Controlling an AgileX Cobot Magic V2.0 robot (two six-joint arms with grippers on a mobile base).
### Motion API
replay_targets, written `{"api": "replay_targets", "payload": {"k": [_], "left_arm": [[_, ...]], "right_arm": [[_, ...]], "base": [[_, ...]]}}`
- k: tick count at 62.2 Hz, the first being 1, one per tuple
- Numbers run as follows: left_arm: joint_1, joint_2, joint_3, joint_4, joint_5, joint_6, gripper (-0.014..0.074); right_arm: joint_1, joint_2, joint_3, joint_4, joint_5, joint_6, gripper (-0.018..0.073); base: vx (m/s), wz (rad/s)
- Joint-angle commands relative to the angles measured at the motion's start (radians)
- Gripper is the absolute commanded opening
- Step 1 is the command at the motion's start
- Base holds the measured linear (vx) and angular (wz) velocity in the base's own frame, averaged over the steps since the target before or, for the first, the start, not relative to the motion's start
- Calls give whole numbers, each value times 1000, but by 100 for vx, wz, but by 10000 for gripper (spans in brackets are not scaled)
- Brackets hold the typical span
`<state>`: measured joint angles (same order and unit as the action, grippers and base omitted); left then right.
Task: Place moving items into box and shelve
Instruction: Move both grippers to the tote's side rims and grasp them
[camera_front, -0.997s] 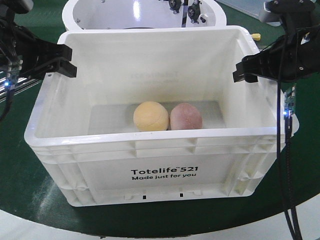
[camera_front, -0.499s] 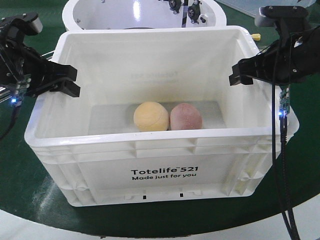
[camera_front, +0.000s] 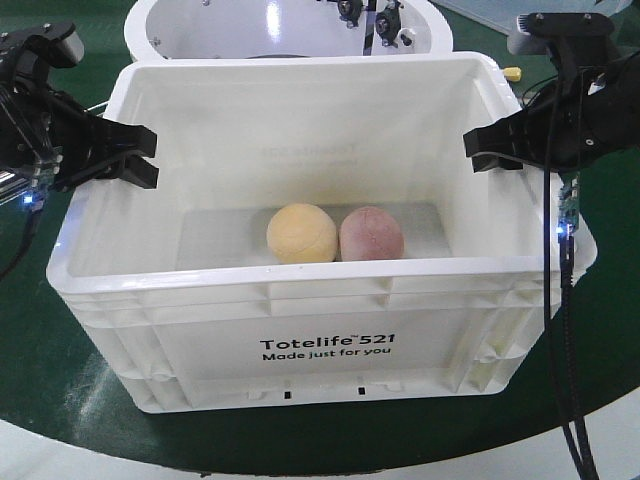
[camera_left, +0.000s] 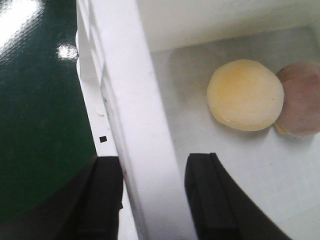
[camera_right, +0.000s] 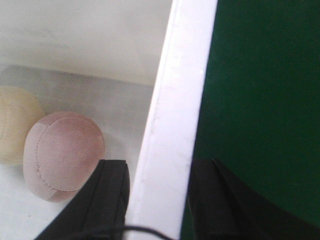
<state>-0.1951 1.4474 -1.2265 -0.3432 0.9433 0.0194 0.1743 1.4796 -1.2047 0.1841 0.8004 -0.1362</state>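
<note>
Symmetrically, the left arm (camera_front: 40, 120) reaches from frame left, the right arm (camera_front: 585, 110) from frame right. The left gripper (camera_front: 140, 155) and right gripper (camera_front: 482, 150) each straddle a side wall of the large white plastic tote (camera_front: 300, 285), fingers close beside both faces, clamping unclear. Inside, a pale yellow soft ball (camera_front: 301, 232) touches a dusty pink soft ball (camera_front: 371, 234).

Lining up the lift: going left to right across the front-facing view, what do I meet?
In order: left gripper, straddling the left wall of the white box → yellow-cream ball → pink ball → right gripper, straddling the right wall.
</note>
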Motion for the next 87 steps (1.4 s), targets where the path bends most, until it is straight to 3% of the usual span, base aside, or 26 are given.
{"api": "replay_targets", "payload": {"k": [1, 27, 87], "left_arm": [[-6, -26, -38, -33, -60, 28, -9], [-6, -62, -38, -89, -157, 34, -8], [-6, -301, -38, -113, -130, 34, -6]], "right_arm": [[-3, -25, -25, 5, -17, 13, -15], [-3, -45, -26, 12, -24, 12, -6], [-3, -306, -26, 23, -100, 17, -6]], "base": [[0, 0], [0, 0], [0, 0]]}}
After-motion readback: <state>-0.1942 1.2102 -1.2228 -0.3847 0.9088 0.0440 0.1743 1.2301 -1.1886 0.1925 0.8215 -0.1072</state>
